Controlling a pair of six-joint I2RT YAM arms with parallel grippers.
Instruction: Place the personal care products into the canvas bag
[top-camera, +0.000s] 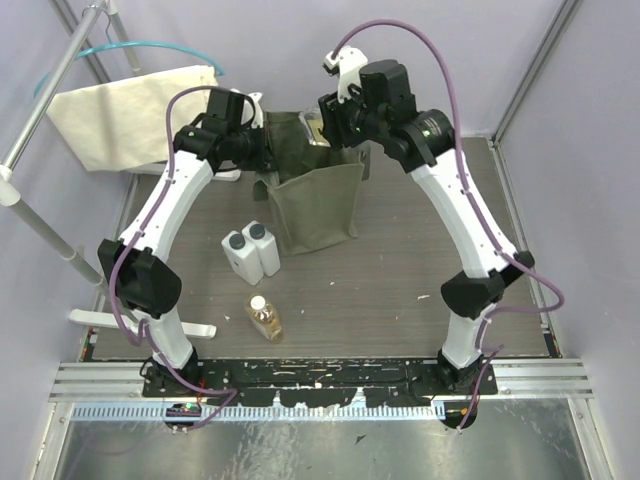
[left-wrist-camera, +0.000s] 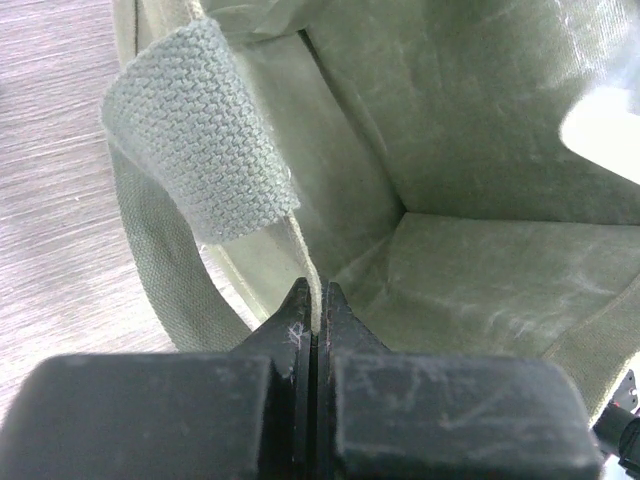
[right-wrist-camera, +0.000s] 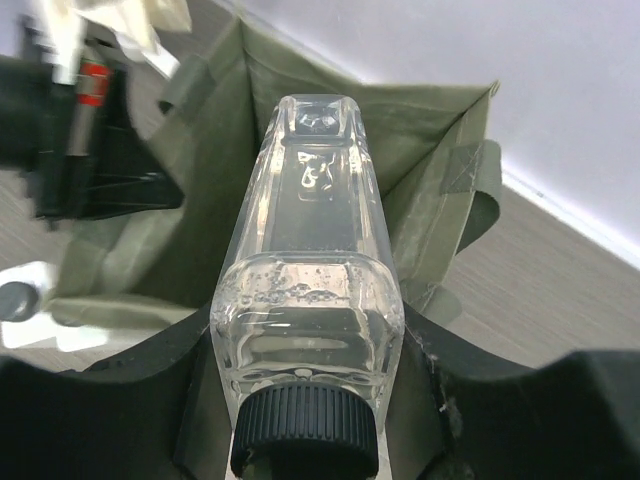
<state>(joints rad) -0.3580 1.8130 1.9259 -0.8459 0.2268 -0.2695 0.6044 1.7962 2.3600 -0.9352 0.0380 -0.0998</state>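
The boxy olive-green canvas bag (top-camera: 320, 205) stood upright near the middle of the grey wood-grain table (top-camera: 400, 290), its mouth open. The left gripper (left-wrist-camera: 314, 300) had its jaws closed on the thin fabric edge of the bag's wall, just below a woven handle strap (left-wrist-camera: 200, 150) that curled over the rim. What showed of the bag's inside in the left wrist view was bare lining, with its right part cut off by the frame.

Above the open mouth, the right gripper (right-wrist-camera: 310, 345) clamped a clear square-shouldered bottle with a dark ribbed cap (right-wrist-camera: 310, 220), cap toward the camera and base pointing down toward the bag. Its liquid looked almost colourless from there, possibly because of the light. From overhead the bottle was largely hidden by the arm.

On the table just left of the bag stood two white rectangular bottles with dark grey caps (top-camera: 252, 252), side by side and touching. Nearer the arm bases, a clear bottle of amber liquid with a white cap (top-camera: 265, 318) stood upright. A cream-coloured cloth on a teal hanger (top-camera: 135, 115) hung at the far left, partly cut off by a rail.
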